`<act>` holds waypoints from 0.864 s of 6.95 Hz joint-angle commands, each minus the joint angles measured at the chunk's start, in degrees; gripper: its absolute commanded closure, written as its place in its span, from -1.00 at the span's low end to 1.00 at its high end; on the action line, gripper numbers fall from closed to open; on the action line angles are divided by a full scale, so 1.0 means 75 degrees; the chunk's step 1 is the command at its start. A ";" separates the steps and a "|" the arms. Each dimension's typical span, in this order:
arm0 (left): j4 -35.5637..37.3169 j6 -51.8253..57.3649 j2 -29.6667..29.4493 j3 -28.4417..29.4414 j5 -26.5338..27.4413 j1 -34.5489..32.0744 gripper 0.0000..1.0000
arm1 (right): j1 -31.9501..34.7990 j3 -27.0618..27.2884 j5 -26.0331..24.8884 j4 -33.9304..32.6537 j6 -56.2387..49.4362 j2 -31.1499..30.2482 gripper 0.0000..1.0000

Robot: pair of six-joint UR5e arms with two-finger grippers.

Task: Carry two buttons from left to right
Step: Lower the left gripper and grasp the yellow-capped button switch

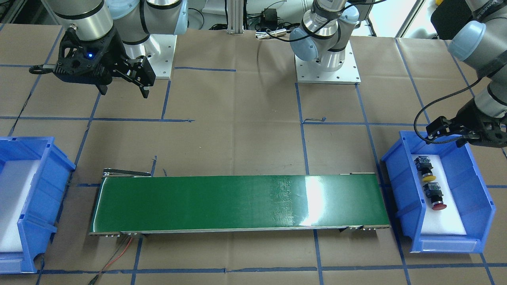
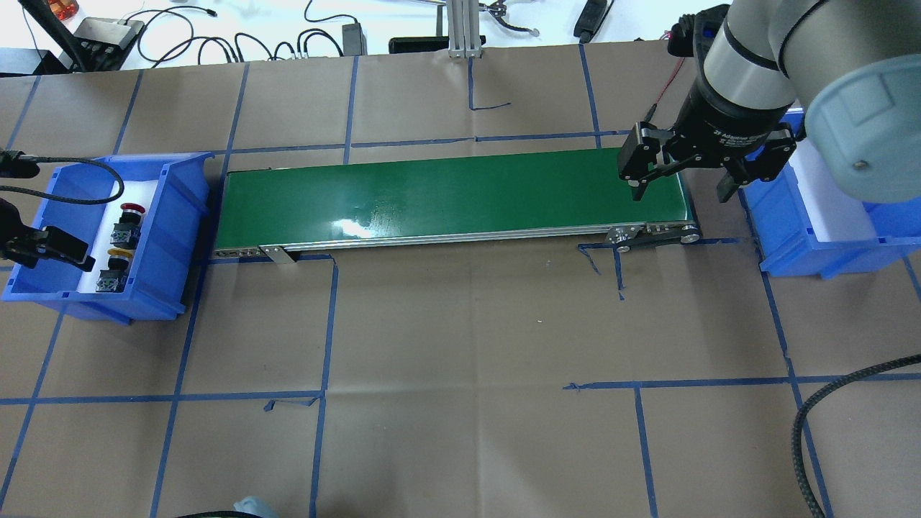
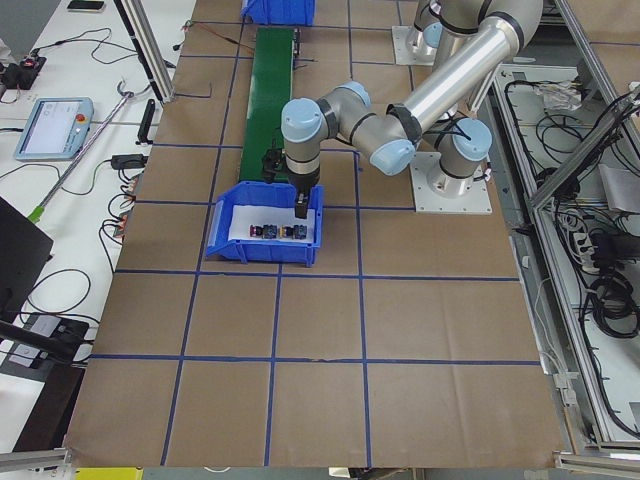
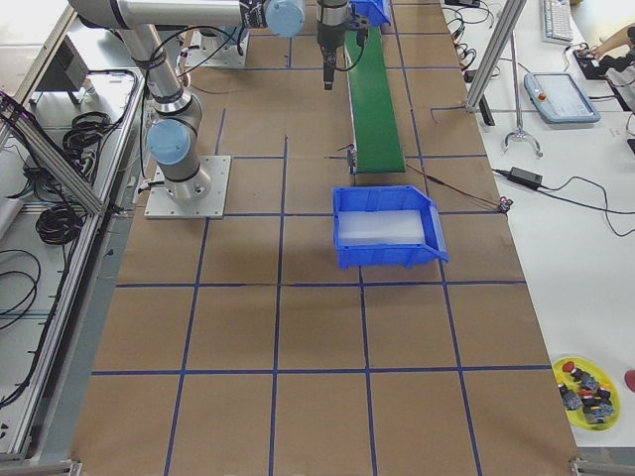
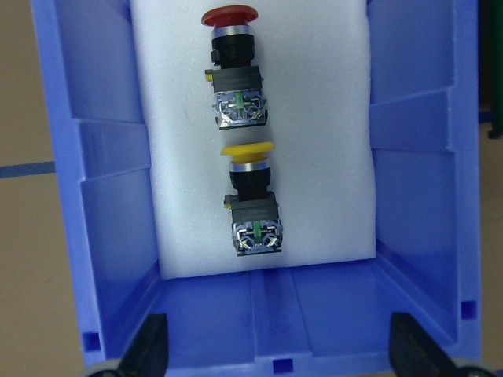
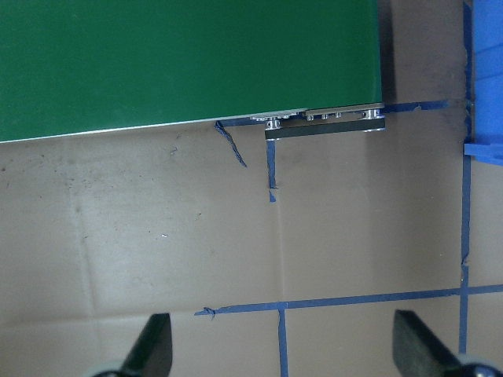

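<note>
The red button (image 5: 234, 75) and yellow button (image 5: 250, 196) lie in line on white foam (image 5: 173, 157) in the blue bin (image 5: 102, 196) beneath the left gripper (image 5: 280, 339), jaws spread; the right gripper (image 2: 680, 191), likewise spread, hovers over bare table beside the green conveyor belt (image 2: 446, 191) end

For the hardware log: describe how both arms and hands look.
Left arm and right arm: silver tubes, pale-blue joint caps. Black two-finger hands; right hand bears white lettering and a blue light, left hand carries a looped black cable.

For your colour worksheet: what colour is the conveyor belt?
The conveyor belt is green, clearest in the overhead exterior view.
</note>
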 commanded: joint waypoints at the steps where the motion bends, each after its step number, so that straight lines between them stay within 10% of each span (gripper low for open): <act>1: 0.0611 -0.0057 -0.0536 -0.0136 -0.0002 -0.0028 -0.99 | 0.0000 0.0000 0.0000 -0.0013 0.0005 0.0000 -1.00; 6: 0.1421 -0.0208 -0.1300 -0.0194 0.0010 -0.0251 -0.99 | 0.0000 0.0023 0.0012 -0.0002 0.0005 0.0012 -1.00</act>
